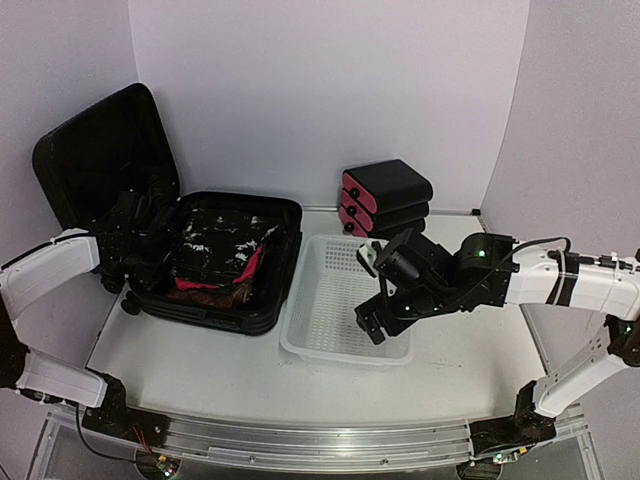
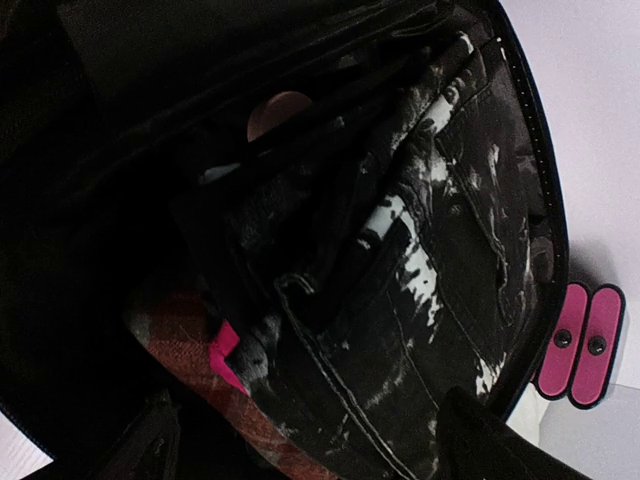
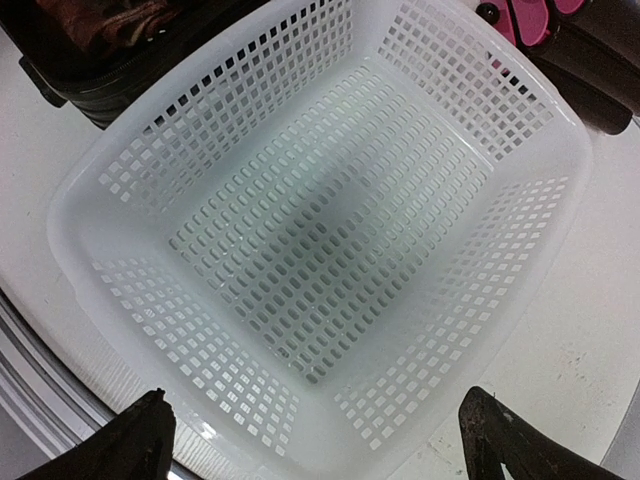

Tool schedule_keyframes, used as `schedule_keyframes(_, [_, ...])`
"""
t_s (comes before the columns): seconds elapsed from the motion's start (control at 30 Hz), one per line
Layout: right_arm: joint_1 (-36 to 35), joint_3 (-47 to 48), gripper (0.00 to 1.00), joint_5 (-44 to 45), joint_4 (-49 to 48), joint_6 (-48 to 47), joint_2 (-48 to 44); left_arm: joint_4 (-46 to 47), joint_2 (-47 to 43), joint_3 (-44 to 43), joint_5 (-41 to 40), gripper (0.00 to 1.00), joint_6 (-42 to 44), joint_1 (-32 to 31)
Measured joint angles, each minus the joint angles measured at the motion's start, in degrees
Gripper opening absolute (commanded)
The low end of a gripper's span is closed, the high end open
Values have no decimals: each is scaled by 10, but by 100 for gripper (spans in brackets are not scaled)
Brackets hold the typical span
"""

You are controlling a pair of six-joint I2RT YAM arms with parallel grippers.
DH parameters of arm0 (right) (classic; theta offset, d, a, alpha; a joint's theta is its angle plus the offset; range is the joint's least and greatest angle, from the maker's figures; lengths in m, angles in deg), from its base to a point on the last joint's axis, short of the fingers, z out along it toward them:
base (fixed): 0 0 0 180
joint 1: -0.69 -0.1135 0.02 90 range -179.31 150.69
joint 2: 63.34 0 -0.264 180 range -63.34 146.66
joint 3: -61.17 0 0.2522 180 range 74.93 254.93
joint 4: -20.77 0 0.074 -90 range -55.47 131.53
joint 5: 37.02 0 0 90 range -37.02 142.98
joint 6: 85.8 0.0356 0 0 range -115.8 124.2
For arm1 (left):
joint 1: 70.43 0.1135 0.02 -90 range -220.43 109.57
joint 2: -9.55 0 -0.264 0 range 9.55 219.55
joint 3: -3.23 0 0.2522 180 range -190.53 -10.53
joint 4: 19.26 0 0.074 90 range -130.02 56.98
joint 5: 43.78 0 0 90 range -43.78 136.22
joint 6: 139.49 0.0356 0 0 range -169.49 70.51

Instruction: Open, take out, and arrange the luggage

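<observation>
The luggage (image 1: 235,305), a black hard-shell suitcase, lies open at the left with its lid (image 1: 100,150) standing up against the wall. Inside it lie a black-and-white splashed garment (image 2: 440,260), a red plaid cloth (image 2: 190,350) and a bit of pink fabric (image 2: 225,350). My left gripper (image 2: 320,450) hovers open over these clothes at the suitcase's left end (image 1: 160,240), with nothing between its fingers. My right gripper (image 3: 320,445) stands open above the white mesh basket (image 3: 330,230), which has nothing in it, near the basket's right side (image 1: 372,318).
Black boxes with pink drawer fronts (image 1: 385,197) are stacked behind the basket (image 1: 310,330) against the back wall; they also show in the left wrist view (image 2: 580,345) and the right wrist view (image 3: 530,20). White walls close in the table on three sides.
</observation>
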Motion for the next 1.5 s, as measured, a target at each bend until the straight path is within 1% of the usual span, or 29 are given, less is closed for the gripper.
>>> schedule_keyframes(0.2, [0,-11,98,11,2,0,-25,29,51,-15,-18,92,39,8])
schedule_keyframes(0.5, [0,-11,98,11,3,-2,-27,57,96,-22,-14,96,53,22])
schedule_keyframes(0.57, [0,-11,98,11,3,-4,-26,61,106,-22,-12,96,53,26])
schedule_keyframes(0.63, [0,-11,98,10,3,-5,-26,65,116,-22,-7,93,53,29])
schedule_keyframes(0.77, [0,-4,98,8,3,-6,-17,75,134,-22,3,82,53,34])
schedule_keyframes(1.0, [0,18,98,-5,2,-9,15,93,133,-22,12,51,58,37])
schedule_keyframes(1.1, [0,43,98,-10,3,-18,39,96,133,-22,13,37,66,38])
schedule_keyframes(1.17, [0,74,98,-14,2,-34,62,98,132,-23,14,30,71,38])
schedule_keyframes(1.27, [0,125,98,-26,-15,-82,99,97,126,-26,17,25,81,38])
schedule_keyframes(1.4, [0,191,98,-49,-56,-186,151,97,115,-34,23,11,90,38])
schedule_keyframes(1.5, [0,266,98,-63,-88,-271,215,96,113,-45,35,1,101,40])
